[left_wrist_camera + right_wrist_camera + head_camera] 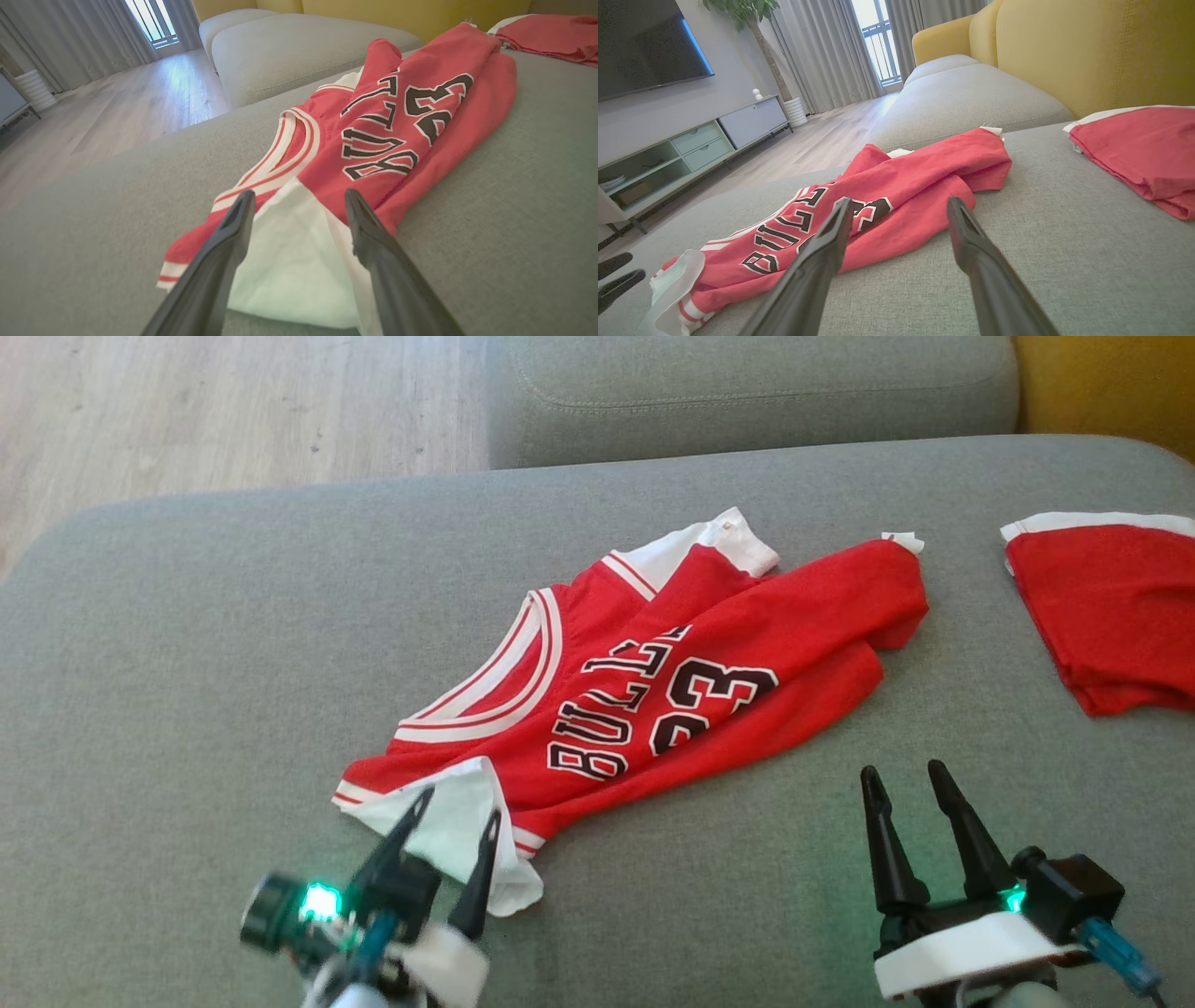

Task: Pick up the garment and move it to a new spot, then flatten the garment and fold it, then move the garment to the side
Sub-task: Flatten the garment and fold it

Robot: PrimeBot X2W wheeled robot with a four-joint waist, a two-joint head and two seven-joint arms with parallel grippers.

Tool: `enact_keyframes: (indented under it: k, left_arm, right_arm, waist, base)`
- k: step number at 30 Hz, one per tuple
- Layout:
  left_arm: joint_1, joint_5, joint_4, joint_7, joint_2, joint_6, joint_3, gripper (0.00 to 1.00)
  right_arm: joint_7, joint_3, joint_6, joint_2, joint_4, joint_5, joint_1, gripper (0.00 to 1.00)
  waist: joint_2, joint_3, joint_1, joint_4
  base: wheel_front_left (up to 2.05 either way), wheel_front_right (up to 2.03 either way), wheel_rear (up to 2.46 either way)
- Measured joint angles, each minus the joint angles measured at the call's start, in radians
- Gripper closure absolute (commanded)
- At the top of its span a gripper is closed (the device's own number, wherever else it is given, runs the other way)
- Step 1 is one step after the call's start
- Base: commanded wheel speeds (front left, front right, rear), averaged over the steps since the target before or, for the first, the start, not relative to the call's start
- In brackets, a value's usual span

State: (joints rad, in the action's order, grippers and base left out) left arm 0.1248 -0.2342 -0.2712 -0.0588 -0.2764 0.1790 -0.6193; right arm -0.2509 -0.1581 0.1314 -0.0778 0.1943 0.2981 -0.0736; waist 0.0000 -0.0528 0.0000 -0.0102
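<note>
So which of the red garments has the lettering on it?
The crumpled jersey mid-cushion, by the left end effector; the folded red garment at right shows none.

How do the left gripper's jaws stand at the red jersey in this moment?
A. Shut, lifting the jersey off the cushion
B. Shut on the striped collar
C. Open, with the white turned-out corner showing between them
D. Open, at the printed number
C: the left gripper has its jaws apart, and the white corner of the red jersey shows between them, while the jersey lies on the grey cushion.
</note>
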Motion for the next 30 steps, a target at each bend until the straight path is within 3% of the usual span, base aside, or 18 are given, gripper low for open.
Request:
enact_keyframes:
  k: [11, 21, 22, 23, 24, 25, 30]
  left_arm:
    - [0.123, 0.044, -0.135, 0.102, 0.004, 0.002, -0.034, 0.00]
    - [0.187, 0.049, -0.228, 0.069, 0.015, 0.007, -0.034, 0.00]
    - [0.193, 0.049, -0.238, 0.064, 0.018, 0.007, -0.034, 0.04]
    - [0.198, 0.049, -0.247, 0.059, 0.020, 0.006, -0.034, 0.36]
    - [0.201, 0.049, -0.251, 0.049, 0.022, 0.006, -0.033, 0.93]
    - [0.203, 0.046, -0.259, 0.043, 0.025, 0.005, -0.033, 1.00]
    - [0.203, 0.028, -0.277, 0.002, 0.035, -0.015, -0.034, 1.00]
  right_arm:
    - [0.000, -0.022, 0.000, -0.015, 0.004, 0.003, 0.001, 0.00]
    - [0.000, -0.023, 0.000, -0.027, 0.003, 0.010, 0.004, 0.00]
    - [0.000, -0.023, 0.000, -0.028, 0.003, 0.010, 0.004, 0.00]
    - [0.000, -0.023, 0.000, -0.028, 0.003, 0.010, 0.005, 0.00]
    - [0.000, -0.022, 0.000, -0.029, 0.003, 0.010, 0.006, 0.00]
    - [0.000, -0.022, 0.000, -0.030, 0.004, 0.010, 0.007, 0.00]
    - [0.000, -0.021, 0.000, -0.031, 0.005, 0.010, 0.009, 0.00]
  waist:
    - [0.0000, -0.020, 0.0001, 0.030]
    - [0.0000, -0.056, 0.0001, 0.046]
    - [0.0000, -0.059, 0.0001, 0.045]
    - [0.0000, -0.062, 0.0002, 0.045]
    - [0.0000, -0.064, 0.0001, 0.044]
    - [0.0000, -0.065, 0.0001, 0.042]
    - [0.0000, -0.051, 0.0001, 0.036]
  base:
    - [0.00, 0.00, 0.00]
    - [0.00, 0.00, 0.00]
    - [0.00, 0.00, 0.00]
    - [0.00, 0.00, 0.00]
    - [0.00, 0.00, 0.00]
    - [0.00, 0.00, 0.00]
    - [0.00, 0.00, 0.00]
